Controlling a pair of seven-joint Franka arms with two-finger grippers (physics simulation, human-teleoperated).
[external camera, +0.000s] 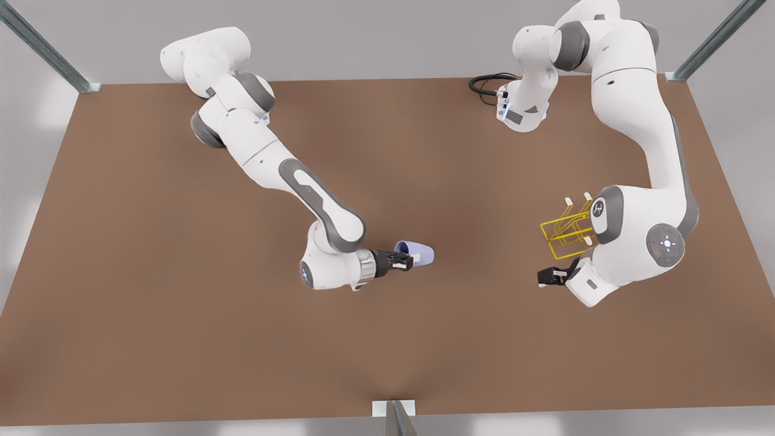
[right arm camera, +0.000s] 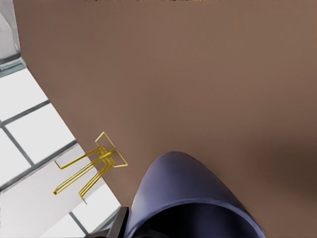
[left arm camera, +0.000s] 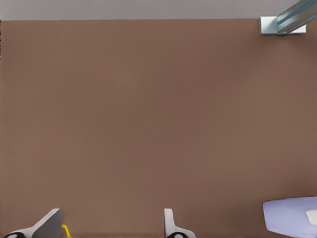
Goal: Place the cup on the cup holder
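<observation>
The lavender-blue cup [external camera: 419,252] lies on its side near the table's middle, its open mouth toward the front view's left. My right gripper [external camera: 404,261], on the arm at the front view's left, is shut on the cup's rim. The cup [right arm camera: 188,198] looms close in the right wrist view. The yellow wire cup holder [external camera: 562,233] stands at the front view's right, partly hidden by the other arm. My left gripper [external camera: 552,277] hangs just in front of the holder, open, with nothing between its fingers [left arm camera: 49,225]. From there the cup [left arm camera: 290,215] is seen farther off.
The brown table [external camera: 181,303] stretches wide around both arms. A black cable [external camera: 487,85] loops at the back by the far arm's base. Metal posts [external camera: 714,42] stand at the table's corners and one [external camera: 393,418] at its front edge.
</observation>
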